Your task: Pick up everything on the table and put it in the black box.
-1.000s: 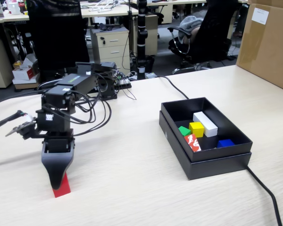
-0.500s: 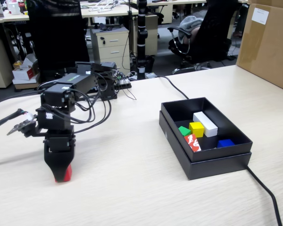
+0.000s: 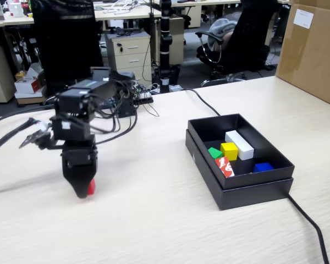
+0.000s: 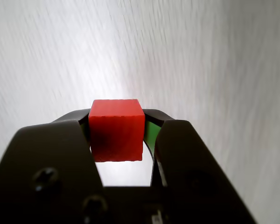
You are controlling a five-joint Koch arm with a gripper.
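A small robot arm stands on a pale wood-grain table (image 3: pixel 154 220) in an office. Its gripper (image 3: pixel 85 191) points straight down on the left of the fixed view, with the jaws closed on a red cube (image 3: pixel 91 188). The wrist view shows the hold clearly: the red cube (image 4: pixel 116 129) sits squarely between the 2 dark jaws of the gripper (image 4: pixel 117 135), touched on both sides, with blurred tabletop behind it.

1 second ago the cube lay on the table under the lowered gripper. Half a second ago the jaws had closed round it, low over the surface. Now the arm has risen and shifted a little to the right in the fixed view, and the cube hangs clear of the table. The grasp looks to have worked, and the carry has begun.

The black box (image 3: pixel 253 190) sits well to the right, open at the top. Inside it lie a green cube (image 3: pixel 214 152) and a yellow cube (image 3: pixel 229 150), side by side, along with a white block (image 3: pixel 240 144), a red printed block (image 3: pixel 224 166) and something small and blue (image 3: pixel 262 167).

No other loose cubes show on the table, so this red one is probably the last. What remains is to carry it across and release it over the box.
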